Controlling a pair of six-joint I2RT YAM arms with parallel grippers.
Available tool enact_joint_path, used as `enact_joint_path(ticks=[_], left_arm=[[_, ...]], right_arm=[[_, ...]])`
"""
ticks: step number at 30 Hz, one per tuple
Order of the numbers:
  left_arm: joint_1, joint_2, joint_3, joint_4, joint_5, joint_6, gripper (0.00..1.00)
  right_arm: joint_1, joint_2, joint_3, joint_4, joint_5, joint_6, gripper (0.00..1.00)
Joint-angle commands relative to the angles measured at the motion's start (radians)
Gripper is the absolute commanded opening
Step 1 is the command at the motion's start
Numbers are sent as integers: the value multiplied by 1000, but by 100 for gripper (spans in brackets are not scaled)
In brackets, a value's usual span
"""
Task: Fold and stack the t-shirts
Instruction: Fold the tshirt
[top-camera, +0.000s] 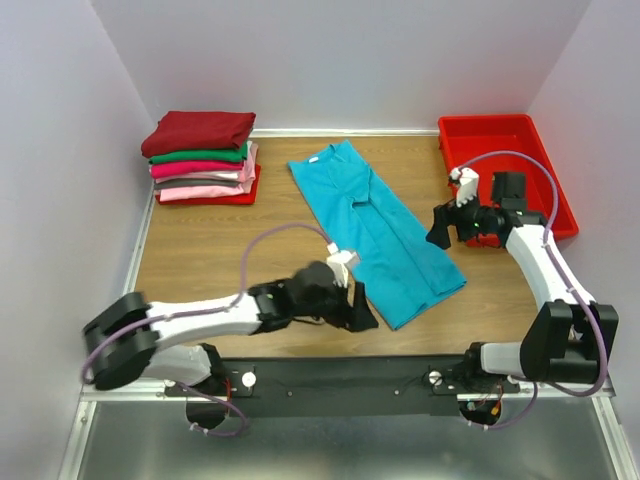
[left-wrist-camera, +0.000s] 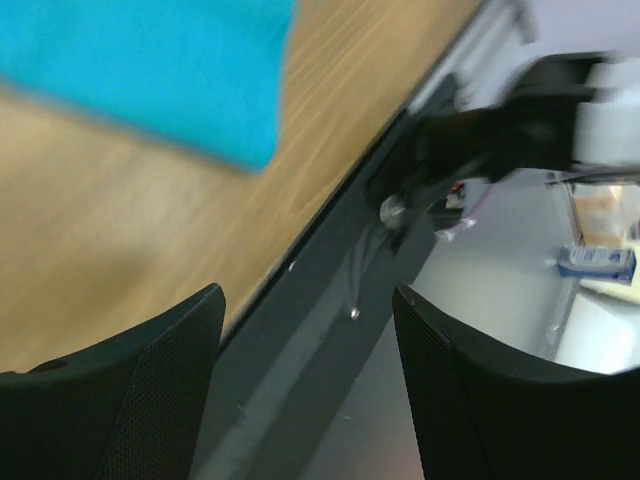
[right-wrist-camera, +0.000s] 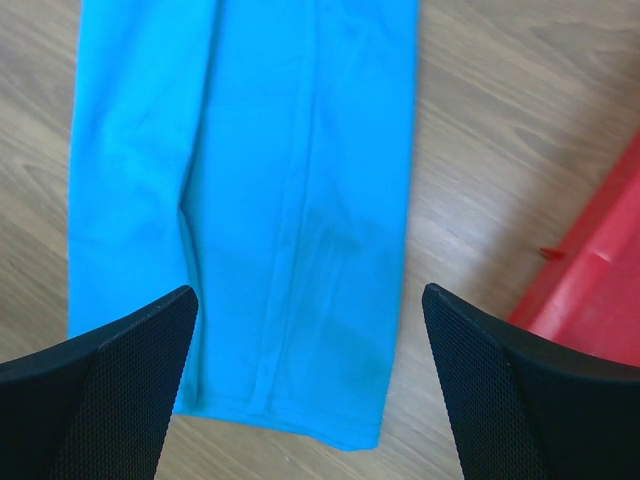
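Our left fingers (left-wrist-camera: 150, 390) stand apart with nothing between them, low over the worktop (top-camera: 220, 250) near its front edge, just beside the near corner of the teal t-shirt (top-camera: 375, 235). Our right fingers (right-wrist-camera: 120, 380) gape wide and empty by its right edge, near the red bin (top-camera: 505, 165). The shirt lies as a long narrow strip slanting across the middle, sides turned in. We judge the lengthwise fold done. Next we need both corners of one end pinched and folded across, and then the shirt goes to the folded stack (top-camera: 203, 158) at far left.

corner of the teal t-shirt (left-wrist-camera: 150, 70) up top left, kinda blurry, on the wood table (left-wrist-camera: 120, 230), dark rail (left-wrist-camera: 330, 240) along the table edge, black fingers (left-wrist-camera: 140, 400) of the left gripper (left-wrist-camera: 308, 300) spread apart down low, rail showing between them
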Motion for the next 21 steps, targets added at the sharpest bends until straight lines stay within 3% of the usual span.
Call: enact_joint_path(ticks=[1,5,9,15,21], left_arm=[[-65,171,-11,26,-201,-464,77],[-65,283,51,18,-244,-672,75],[-56,383,100,24,-270,-766,70],[-6,544,163,9,-160,-785,53],[27,594,198,-28,-203,-780,46]], right_arm=[[-65,-50,-46,55,-93,35,100],[-82,-63,-83,58,-124,27,100],[-88,-70,-90,57,-156,24,100],[-89,-81,-100,55,-181,19,100],[-92,-96,-109,57,-205,15,100]])
